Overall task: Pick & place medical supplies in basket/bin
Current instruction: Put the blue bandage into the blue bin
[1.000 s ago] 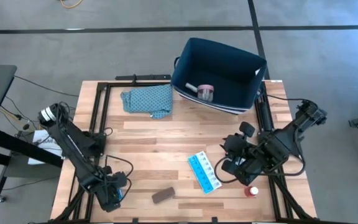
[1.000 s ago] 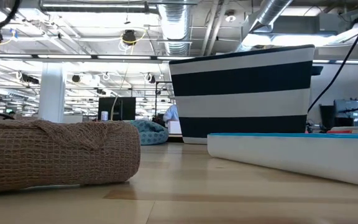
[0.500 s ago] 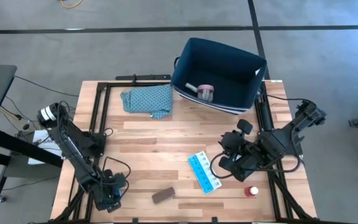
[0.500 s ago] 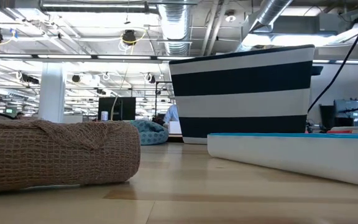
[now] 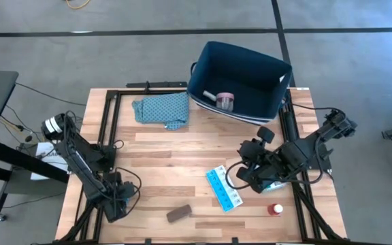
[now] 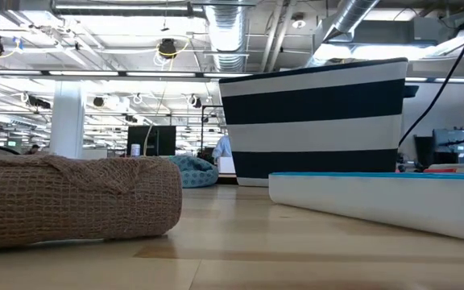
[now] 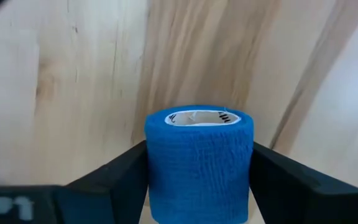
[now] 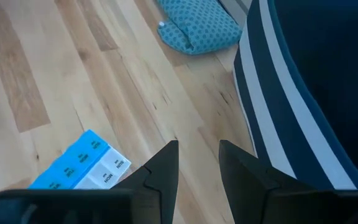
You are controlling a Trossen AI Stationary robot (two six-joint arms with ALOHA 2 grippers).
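My left gripper, near the table's near-left corner, is closing on a blue bandage roll. My right gripper hovers by the right side of the light-blue pill organiser, its fingers a narrow gap apart and holding nothing. The organiser lies flat on the table. The red-white bottle sits near the near-right corner. The brown fabric roll lies flat by the near edge. The navy bin stands at the far edge with the pink-lidded clear jar and a white piece inside. My left gripper is closing on the blue roll at its curved side wall, one finger on each side. The roll's open end with the white core points up toward the wrist. Whether it is lifted off the wood, I cannot tell.
The teal patterned cloth lies bunched left of the bin. In the low view the brown fabric roll and the organiser fill the foreground, the striped bin wall behind. Bare wood lies in the table's middle.
My left gripper has moved from the near edge a little toward the far edge. My right gripper has moved slightly toward the far edge. The objects on the table have stayed put.
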